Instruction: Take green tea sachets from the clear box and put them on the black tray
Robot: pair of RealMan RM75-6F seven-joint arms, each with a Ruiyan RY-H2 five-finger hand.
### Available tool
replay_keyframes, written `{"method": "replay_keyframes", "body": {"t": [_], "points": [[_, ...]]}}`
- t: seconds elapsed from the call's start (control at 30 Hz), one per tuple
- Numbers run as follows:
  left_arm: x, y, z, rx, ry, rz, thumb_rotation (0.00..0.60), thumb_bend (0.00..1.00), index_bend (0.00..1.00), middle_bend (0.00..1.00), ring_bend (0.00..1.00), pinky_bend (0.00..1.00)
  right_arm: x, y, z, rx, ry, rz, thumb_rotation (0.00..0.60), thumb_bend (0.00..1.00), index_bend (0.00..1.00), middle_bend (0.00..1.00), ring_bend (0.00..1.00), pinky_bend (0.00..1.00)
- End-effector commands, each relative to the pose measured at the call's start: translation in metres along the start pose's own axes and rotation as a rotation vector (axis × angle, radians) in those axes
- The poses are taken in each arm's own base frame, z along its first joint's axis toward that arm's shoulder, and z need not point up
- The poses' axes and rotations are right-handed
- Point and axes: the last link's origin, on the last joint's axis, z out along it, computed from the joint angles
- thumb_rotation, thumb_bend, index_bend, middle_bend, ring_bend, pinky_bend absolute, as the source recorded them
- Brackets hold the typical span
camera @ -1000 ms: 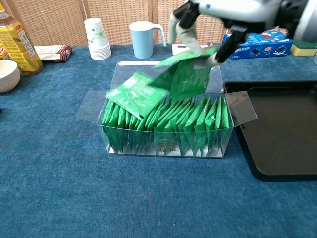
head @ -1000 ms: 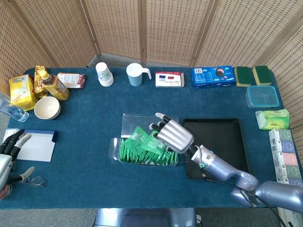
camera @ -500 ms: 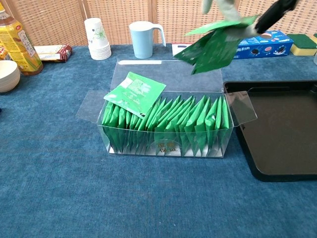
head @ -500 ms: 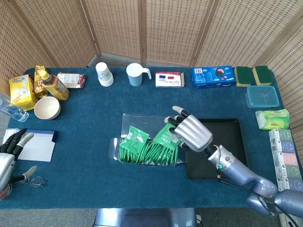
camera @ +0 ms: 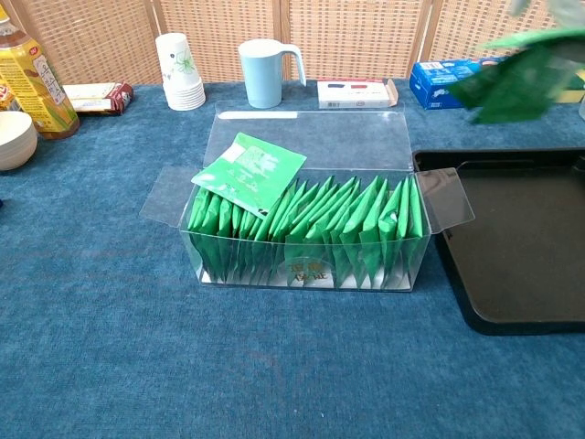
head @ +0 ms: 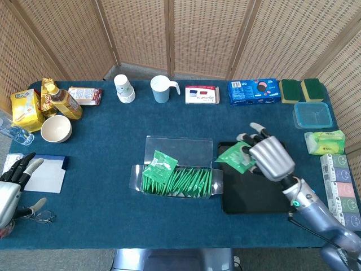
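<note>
Sachets [camera: 311,224] in clear box [camera: 174,197], upright

In the chest view, the held green sachets [camera: 512,78] at 2 o'clock are motion-blurred, and the right hand [head: 269,158] is cut off above the frame. The black tray [camera: 548,302] is cropped by the right edge. In the head view, the left hand [head: 12,183] at 8 o'clock is clipped by the left edge, and it is open and empty.
</note>
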Motion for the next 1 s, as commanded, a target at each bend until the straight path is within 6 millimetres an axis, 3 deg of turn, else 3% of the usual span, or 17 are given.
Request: {"method": "replay_keyframes", "body": {"t": [0.03, 0.23, 0.3, 0.37, 0.47, 0.53, 0.83, 1.0], "points": [[0.0, 0.003, 0.002, -0.008, 0.0, 0.0, 0.592, 0.18, 0.09, 0.03, 0.08, 0.27, -0.01, 0.012, -0.016, -0.044, -0.038, 0.001, 0.6, 0.44, 0.69, 0.36, 0.45, 0.18], [0.0, 0.007, 0.003, -0.019, -0.001, 0.003, 0.591, 0.18, 0.09, 0.03, 0.08, 0.27, -0.035, 0.019, -0.029, -0.068, -0.124, 0.01, 0.6, 0.44, 0.58, 0.31, 0.39, 0.16], [0.001, 0.007, 0.002, -0.018, 0.0, 0.005, 0.591, 0.18, 0.09, 0.03, 0.08, 0.27, -0.04, 0.019, -0.028, -0.065, -0.135, 0.009, 0.6, 0.44, 0.47, 0.28, 0.36, 0.15], [0.002, 0.007, 0.001, -0.013, 0.001, 0.007, 0.591, 0.18, 0.09, 0.03, 0.08, 0.27, -0.045, 0.02, -0.026, -0.065, -0.148, 0.004, 0.6, 0.44, 0.27, 0.22, 0.32, 0.13], [0.002, 0.005, -0.001, -0.004, 0.001, 0.007, 0.589, 0.18, 0.09, 0.03, 0.08, 0.27, -0.05, 0.021, -0.023, -0.073, -0.164, 0.003, 0.6, 0.43, 0.06, 0.15, 0.26, 0.12], [0.002, 0.004, -0.003, 0.002, 0.001, 0.007, 0.59, 0.18, 0.09, 0.03, 0.08, 0.27, -0.051, 0.022, -0.022, -0.081, -0.17, -0.006, 0.6, 0.42, 0.01, 0.11, 0.22, 0.11], [0.0, 0.001, -0.004, 0.009, -0.003, 0.001, 0.591, 0.18, 0.09, 0.03, 0.08, 0.27, -0.045, 0.024, -0.024, -0.129, -0.138, -0.015, 0.6, 0.32, 0.0, 0.01, 0.1, 0.09], [0.0, 0.001, -0.004, 0.008, -0.004, -0.001, 0.59, 0.18, 0.09, 0.03, 0.08, 0.27, -0.042, 0.026, -0.029, -0.152, -0.12, -0.01, 0.6, 0.3, 0.0, 0.0, 0.05, 0.09]]}}
